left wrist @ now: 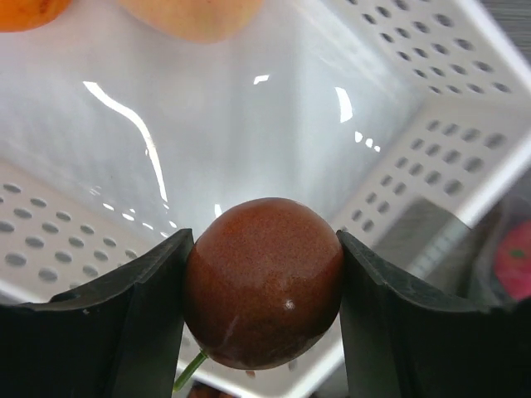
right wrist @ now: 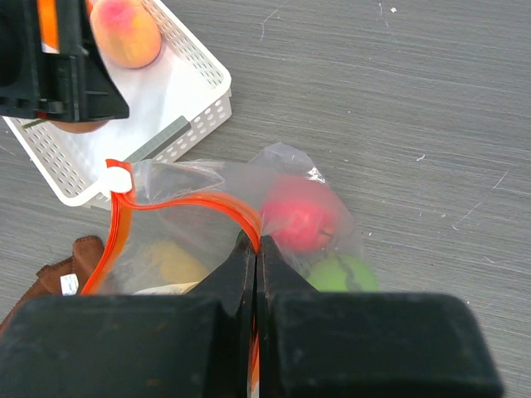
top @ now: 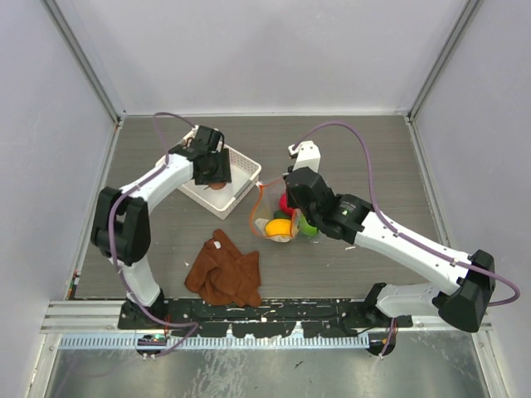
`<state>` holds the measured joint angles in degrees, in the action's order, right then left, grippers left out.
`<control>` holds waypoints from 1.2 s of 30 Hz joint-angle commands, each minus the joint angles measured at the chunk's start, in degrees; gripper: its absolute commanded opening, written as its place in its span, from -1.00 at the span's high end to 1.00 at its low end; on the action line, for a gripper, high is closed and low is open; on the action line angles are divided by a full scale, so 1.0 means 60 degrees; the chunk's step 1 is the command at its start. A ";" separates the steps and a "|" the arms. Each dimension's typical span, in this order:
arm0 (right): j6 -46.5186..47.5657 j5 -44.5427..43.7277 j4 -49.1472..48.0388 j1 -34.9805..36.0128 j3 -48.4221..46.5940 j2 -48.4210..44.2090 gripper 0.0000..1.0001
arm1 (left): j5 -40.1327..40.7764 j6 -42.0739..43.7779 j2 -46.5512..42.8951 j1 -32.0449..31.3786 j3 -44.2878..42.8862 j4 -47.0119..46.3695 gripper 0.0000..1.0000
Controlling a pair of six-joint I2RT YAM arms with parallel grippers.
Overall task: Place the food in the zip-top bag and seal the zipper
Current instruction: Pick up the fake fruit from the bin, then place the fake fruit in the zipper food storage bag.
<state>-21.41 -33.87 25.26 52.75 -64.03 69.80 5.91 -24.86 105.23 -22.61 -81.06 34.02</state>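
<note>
From above, the left claw [top: 214,178] hangs inside the white basket [top: 246,162]. The zip-top bag [top: 267,217] lies just right of the basket, with the right claw [top: 289,207] on it.

In the left wrist view, the left claw's fingers [left wrist: 141,315] are clamped on a dark red fruit [left wrist: 264,282] above the basket floor. A peach fruit [left wrist: 195,12] and an orange fruit [left wrist: 25,8] lie farther in.

In the right wrist view, the right claw is pinched together on the zipper [right wrist: 191,201], beside the basket's corner. A red fruit [right wrist: 299,220], a green fruit [right wrist: 340,274] and a yellow fruit [right wrist: 174,261] sit inside the bag.
</note>
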 commanded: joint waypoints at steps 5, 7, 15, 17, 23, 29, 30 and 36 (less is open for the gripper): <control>-0.0195 -0.0054 -0.0459 -0.0032 -0.0113 -0.0141 0.99 | -0.0637 -0.0392 -0.2794 -0.0528 0.1120 -0.1103 0.25; -0.0211 -0.0054 -0.0460 -0.0032 -0.0102 -0.0165 0.99 | -0.0711 -0.0457 -0.3466 -0.0678 0.1398 -0.1268 0.26; -0.0226 -0.0026 -0.0521 -0.0032 -0.0110 -0.0187 0.99 | -0.0917 -0.0609 -0.5485 -0.1658 0.2446 -0.1896 0.31; -0.0226 -0.0010 -0.0518 -0.0032 -0.0123 -0.0189 0.99 | -0.0969 -0.0676 -0.5990 -0.1903 0.2731 -0.2039 0.32; -0.0240 0.0048 -0.0519 -0.0032 -0.0111 -0.0262 0.99 | -0.1507 -0.0835 -0.6909 -0.2632 0.3274 -0.2583 0.32; -0.0255 0.0136 -0.0590 -0.0032 -0.0094 -0.0240 0.99 | -0.1684 -0.1078 -0.6888 -0.3828 0.3548 -0.3470 0.32; -0.0255 0.0140 -0.0598 -0.0032 -0.0095 -0.0250 0.99 | -0.1588 -0.1059 -0.6788 -0.3993 0.3536 -0.3549 0.32; -0.0270 0.0237 -0.0621 -0.0032 -0.0061 -0.0334 0.99 | -0.1140 -0.1039 -0.6213 -0.4498 0.3441 -0.3986 0.29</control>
<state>-22.46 -32.58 25.02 52.75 -64.03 69.78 -2.74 -30.76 66.59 -48.58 -59.72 16.25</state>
